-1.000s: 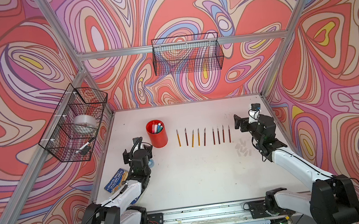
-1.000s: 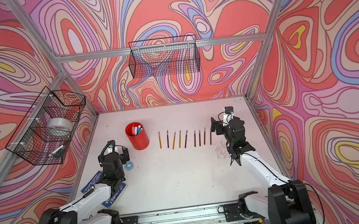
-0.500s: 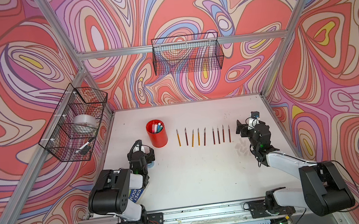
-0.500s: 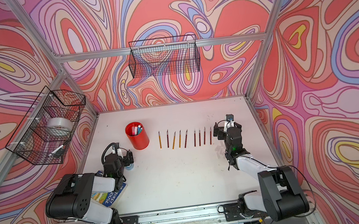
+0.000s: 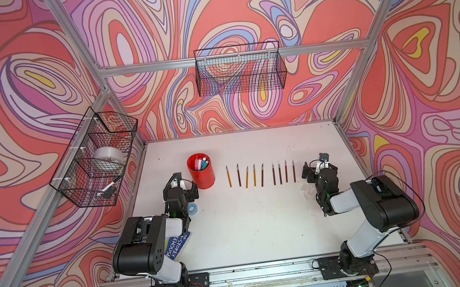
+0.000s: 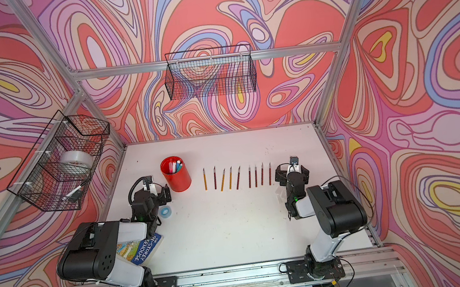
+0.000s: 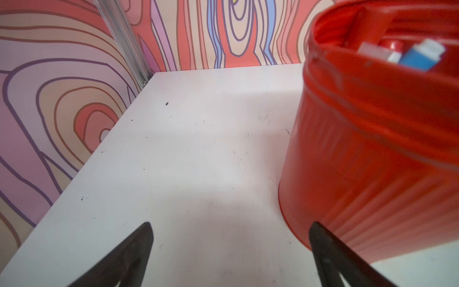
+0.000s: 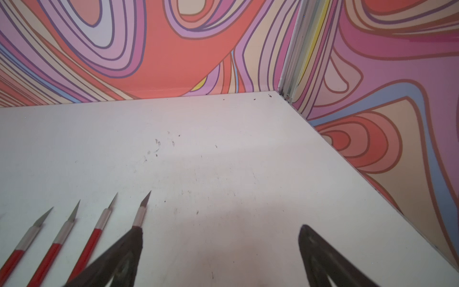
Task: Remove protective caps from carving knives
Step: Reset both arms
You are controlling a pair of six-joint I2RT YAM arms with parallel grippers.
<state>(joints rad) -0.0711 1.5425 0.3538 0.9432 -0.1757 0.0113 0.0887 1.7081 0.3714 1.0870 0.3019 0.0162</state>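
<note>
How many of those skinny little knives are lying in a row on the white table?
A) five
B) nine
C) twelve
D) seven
B: in a top view the row of carving knives counts to nine, three with yellow handles and six with dark red ones, all lying side by side on the table next to the red cup.
</note>
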